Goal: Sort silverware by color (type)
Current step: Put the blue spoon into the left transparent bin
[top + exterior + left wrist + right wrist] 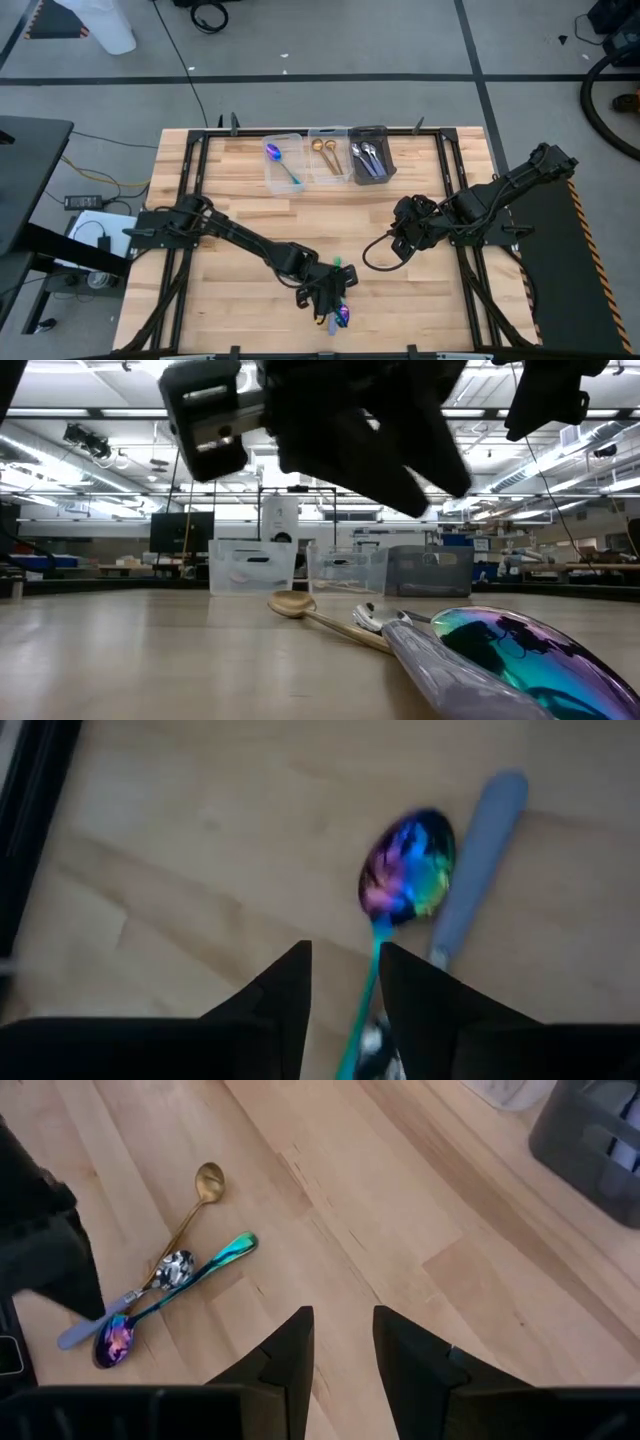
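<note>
Left pincer [332,296] low, parted; right pincer [398,243] raised, parted.

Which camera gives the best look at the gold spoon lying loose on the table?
The right wrist view: the gold spoon shows whole, bowl to handle, beside the rainbow spoon. The low view shows its bowl and part of the handle. The high view hides it under the left gripper; the left wrist view misses it.

The bench [400,1200] is pale wood with a smooth, matt grain. On it lie glossy metal pieces — an iridescent spoon [408,868] with a mirror-bright rainbow bowl, a gold spoon [203,1188] and a polished silver spoon [172,1267] beside a matt pale-blue handle [478,860]. The bins look plastic — two clear [284,161], one dark grey [371,152].
</note>
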{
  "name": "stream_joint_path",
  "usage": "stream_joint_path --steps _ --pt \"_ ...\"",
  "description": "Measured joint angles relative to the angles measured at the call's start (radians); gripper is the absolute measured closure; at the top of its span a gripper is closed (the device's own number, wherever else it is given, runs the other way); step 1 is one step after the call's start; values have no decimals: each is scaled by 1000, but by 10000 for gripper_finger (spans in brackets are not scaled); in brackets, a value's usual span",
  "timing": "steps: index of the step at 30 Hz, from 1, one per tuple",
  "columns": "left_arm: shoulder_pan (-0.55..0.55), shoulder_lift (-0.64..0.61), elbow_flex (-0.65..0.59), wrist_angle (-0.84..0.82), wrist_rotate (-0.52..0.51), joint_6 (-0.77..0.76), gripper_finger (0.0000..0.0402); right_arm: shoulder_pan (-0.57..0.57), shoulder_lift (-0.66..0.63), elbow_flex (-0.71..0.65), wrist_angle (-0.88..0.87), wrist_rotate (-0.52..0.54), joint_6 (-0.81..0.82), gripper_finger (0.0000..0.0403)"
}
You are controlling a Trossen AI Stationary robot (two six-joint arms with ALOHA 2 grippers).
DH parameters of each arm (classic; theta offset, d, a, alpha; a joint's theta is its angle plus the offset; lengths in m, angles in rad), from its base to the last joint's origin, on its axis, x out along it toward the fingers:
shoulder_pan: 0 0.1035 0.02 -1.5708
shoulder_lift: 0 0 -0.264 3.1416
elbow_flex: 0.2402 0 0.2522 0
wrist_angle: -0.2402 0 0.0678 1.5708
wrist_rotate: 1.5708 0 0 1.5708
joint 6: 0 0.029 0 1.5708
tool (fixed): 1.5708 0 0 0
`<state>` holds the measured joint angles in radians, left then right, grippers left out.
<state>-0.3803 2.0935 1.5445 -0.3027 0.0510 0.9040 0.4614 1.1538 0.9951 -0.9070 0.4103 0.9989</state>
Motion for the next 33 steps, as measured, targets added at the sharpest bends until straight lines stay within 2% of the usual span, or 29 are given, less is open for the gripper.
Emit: stream_joint_path --steps 8,14,33 --pt "26 59 0 22 74 208 273 0 0 0 0 4 0 286" --pt "36 72 0 62 79 209 274 0 0 0 0 12 -7 286" --pt "64 112 1 49 100 233 285 0 0 0 1 19 -11 286"
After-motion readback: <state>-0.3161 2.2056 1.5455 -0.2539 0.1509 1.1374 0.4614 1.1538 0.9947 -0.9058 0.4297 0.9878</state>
